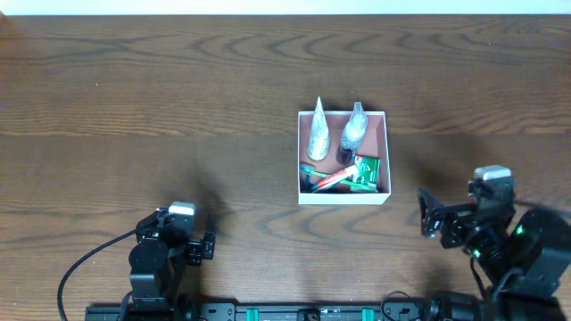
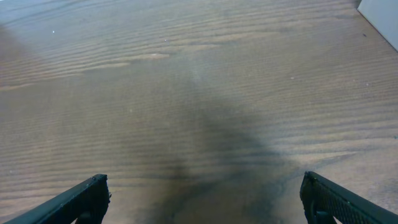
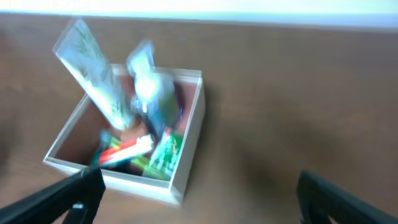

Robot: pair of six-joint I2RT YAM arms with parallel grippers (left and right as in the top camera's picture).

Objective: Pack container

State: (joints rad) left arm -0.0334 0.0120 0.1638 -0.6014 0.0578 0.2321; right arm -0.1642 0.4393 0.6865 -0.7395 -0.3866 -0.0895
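Note:
The container [image 1: 388, 147], a square shallow white box with a pink-brown inside, sits at the table's middle. It holds two silvery tubes [image 1: 318, 135] leaning upright, a red-orange item [image 1: 332, 180] and a green packet [image 1: 366, 172]. The right wrist view, blurred, shows the container [image 3: 189, 140] with the tubes [image 3: 93, 74] and the green packet [image 3: 165, 155]. My right gripper [image 1: 431, 214] is open and empty, to the right of the container and nearer the front edge; its fingers [image 3: 199, 199] frame bare wood. My left gripper [image 1: 208, 243] is open and empty at the front left, over bare table [image 2: 202, 199].
A white corner [image 2: 379, 12] of the container shows at the top right of the left wrist view. The table is dark brown wood [image 1: 134, 107]. A black cable [image 1: 85, 263] runs from the left arm's wrist.

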